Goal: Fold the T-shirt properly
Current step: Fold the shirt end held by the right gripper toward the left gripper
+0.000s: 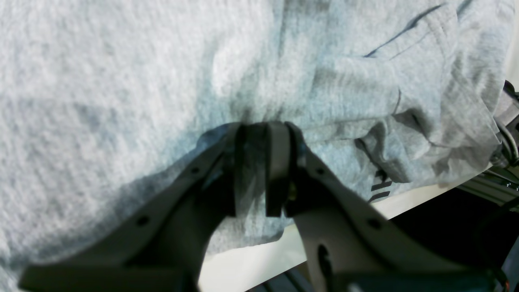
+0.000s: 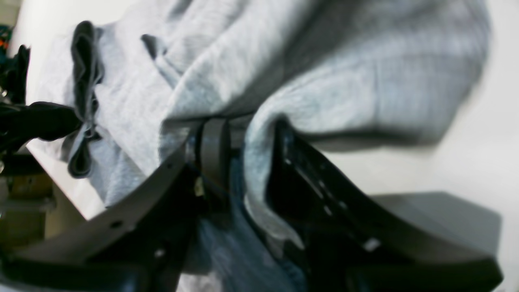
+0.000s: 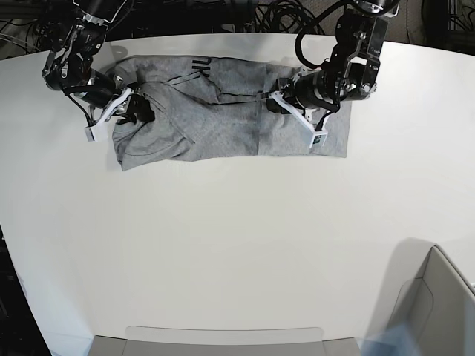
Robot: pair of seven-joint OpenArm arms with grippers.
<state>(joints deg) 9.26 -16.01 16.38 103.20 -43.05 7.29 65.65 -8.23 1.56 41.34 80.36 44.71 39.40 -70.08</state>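
Observation:
The heather-grey T-shirt (image 3: 223, 119) lies spread and rumpled along the far side of the white table, with a bit of black lettering (image 3: 200, 64) showing at its far edge. My left gripper (image 3: 280, 99) is at the shirt's right part and is shut on a fold of its fabric, as the left wrist view (image 1: 261, 129) shows up close. My right gripper (image 3: 138, 111) is at the shirt's left end, shut on a bunched fold (image 2: 259, 134) that fills the gap between the jaws. Lettering also shows in the left wrist view (image 1: 379, 190).
The white table (image 3: 223, 245) stretches toward the near side. Its far edge (image 1: 251, 263) runs close behind the shirt, with dark cables (image 3: 282, 15) and frame parts beyond. A grey bin (image 3: 438, 304) stands at the near right and a tray rim (image 3: 223, 334) at the near edge.

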